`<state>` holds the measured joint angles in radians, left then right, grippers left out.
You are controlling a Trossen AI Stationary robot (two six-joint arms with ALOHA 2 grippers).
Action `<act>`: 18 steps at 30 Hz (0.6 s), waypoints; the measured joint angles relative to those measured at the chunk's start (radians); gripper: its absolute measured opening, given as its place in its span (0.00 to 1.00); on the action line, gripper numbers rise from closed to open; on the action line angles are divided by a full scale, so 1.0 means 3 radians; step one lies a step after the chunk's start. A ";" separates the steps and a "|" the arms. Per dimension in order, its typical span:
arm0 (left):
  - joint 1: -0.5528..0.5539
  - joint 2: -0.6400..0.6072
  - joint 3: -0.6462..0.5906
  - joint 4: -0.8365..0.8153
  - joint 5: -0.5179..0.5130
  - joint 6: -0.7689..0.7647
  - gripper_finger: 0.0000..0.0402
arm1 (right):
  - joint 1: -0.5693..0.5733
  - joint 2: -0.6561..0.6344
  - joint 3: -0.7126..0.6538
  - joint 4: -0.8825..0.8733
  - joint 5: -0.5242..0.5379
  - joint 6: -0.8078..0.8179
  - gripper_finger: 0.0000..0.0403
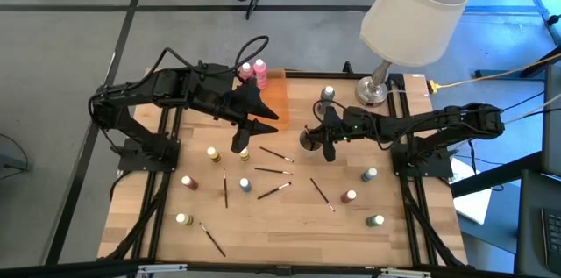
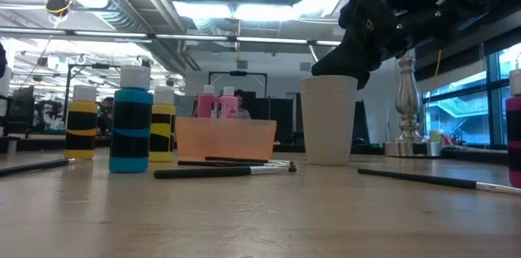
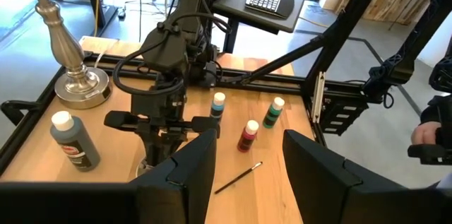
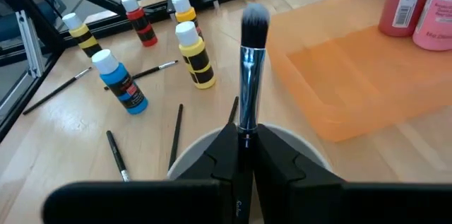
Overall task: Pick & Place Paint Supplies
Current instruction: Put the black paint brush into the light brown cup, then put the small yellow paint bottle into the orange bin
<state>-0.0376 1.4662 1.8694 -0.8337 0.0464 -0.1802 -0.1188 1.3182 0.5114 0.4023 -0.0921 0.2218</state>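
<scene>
The wooden surface (image 1: 289,225) carries a lamp (image 1: 412,15) with a pale shade at its far right corner and a translucent orange tray (image 1: 272,94) at the far middle. Two pink bottles (image 1: 253,71) stand at the tray's far left corner.

The left arm reaches in from the left; the left end effector (image 1: 244,142) hangs over the surface just near of the tray, its fingers (image 3: 185,171) apart and holding nothing. The right arm comes in from the right; the right end effector (image 4: 244,157) sits directly over the round pale cup (image 2: 329,120), right of the tray, with its fingers together, clamped on a paintbrush (image 4: 248,75) whose bristle end points up out of the grip.

A grey bottle (image 1: 327,94) stands far of the cup, close to the lamp base. On the left half stand yellow bottles (image 1: 213,153), a red bottle (image 1: 189,182) and a blue bottle (image 1: 245,185). On the right half stand a second blue bottle (image 1: 370,174), another red one (image 1: 350,197) and a green bottle (image 1: 376,221).

Several loose paintbrushes (image 1: 274,170) lie flat across the middle, one more (image 1: 210,238) near the left front.
</scene>
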 joint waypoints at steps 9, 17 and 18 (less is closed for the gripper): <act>0.0000 0.0000 0.0000 0.0000 0.0000 0.0001 0.40 | 0.0000 0.0000 0.0000 -0.0083 0.0010 0.0007 0.20; 0.0000 0.0000 0.0000 0.0000 -0.0002 -0.0002 0.40 | 0.0008 -0.0077 0.0032 0.0115 -0.0149 0.0135 0.21; 0.0001 0.0000 0.0000 0.0004 -0.0002 -0.0025 0.40 | 0.0010 -0.0116 0.0064 0.0106 -0.0188 0.0135 0.21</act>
<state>-0.0372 1.4662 1.8694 -0.8326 0.0460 -0.1877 -0.1158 1.2832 0.5307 0.4340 -0.1484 0.2623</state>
